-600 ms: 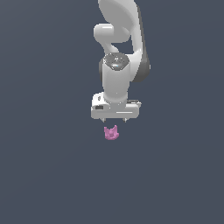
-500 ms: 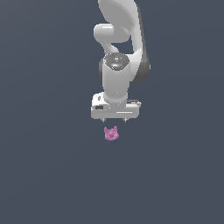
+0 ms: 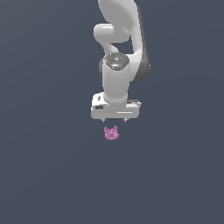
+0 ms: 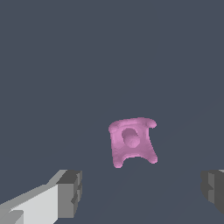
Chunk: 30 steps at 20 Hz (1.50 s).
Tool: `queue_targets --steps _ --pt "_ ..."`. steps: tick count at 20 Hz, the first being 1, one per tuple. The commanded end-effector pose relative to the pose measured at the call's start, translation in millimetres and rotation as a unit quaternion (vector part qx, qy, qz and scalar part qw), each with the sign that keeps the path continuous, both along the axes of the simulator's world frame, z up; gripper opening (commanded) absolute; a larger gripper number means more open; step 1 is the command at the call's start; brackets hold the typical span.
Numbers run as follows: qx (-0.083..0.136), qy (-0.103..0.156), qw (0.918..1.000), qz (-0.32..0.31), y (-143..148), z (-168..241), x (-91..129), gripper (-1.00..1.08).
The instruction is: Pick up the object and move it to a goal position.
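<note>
Pink object sits just below the spread fingers, not yet between them.

The object (image 3: 111, 133) lies on the dark floor (image 3: 48, 175), slightly toward the exterior view's left of the gripper (image 3: 114, 120) hanging above it; the fingers (image 4: 70, 193) are released, wider than its body, apart from it.

pink object (image 4: 132, 142), wide-spread tool (image 4: 142, 192) fingers (image 4: 70, 193)

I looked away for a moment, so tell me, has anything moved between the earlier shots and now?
Nothing visibly changed. The gripper hangs open above the pink object exactly as before, holding nothing, and the object lies in the same spot on the dark floor, untouched.
</note>
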State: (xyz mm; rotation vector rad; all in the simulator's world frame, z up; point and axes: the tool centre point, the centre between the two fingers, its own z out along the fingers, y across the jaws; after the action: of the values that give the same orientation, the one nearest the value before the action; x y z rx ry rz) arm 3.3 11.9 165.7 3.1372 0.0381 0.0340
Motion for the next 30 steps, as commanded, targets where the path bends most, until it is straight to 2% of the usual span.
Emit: queue_targets --steps 1,6,9,15,24,30 --pt "0.0 0.0 1.0 0.002 2.6 -0.7 0.0 1.0" --pt "-0.004 -0.001 0.9998 0.019 25.6 -3.5 -0.6 1.0" --pt "-0.005 -0.001 0.9998 0.021 30.0 -2.0 -1.1 1.0" --pt "-0.004 0.0 0.9997 0.024 22.9 -11.3 0.5 1.0" --pt "0.0 0.008 0.9987 0.049 -3.6 -59.8 4.9 1.0" --pt "0.001 0.011 0.9983 0.057 -12.2 -75.5 5.1 1.0"
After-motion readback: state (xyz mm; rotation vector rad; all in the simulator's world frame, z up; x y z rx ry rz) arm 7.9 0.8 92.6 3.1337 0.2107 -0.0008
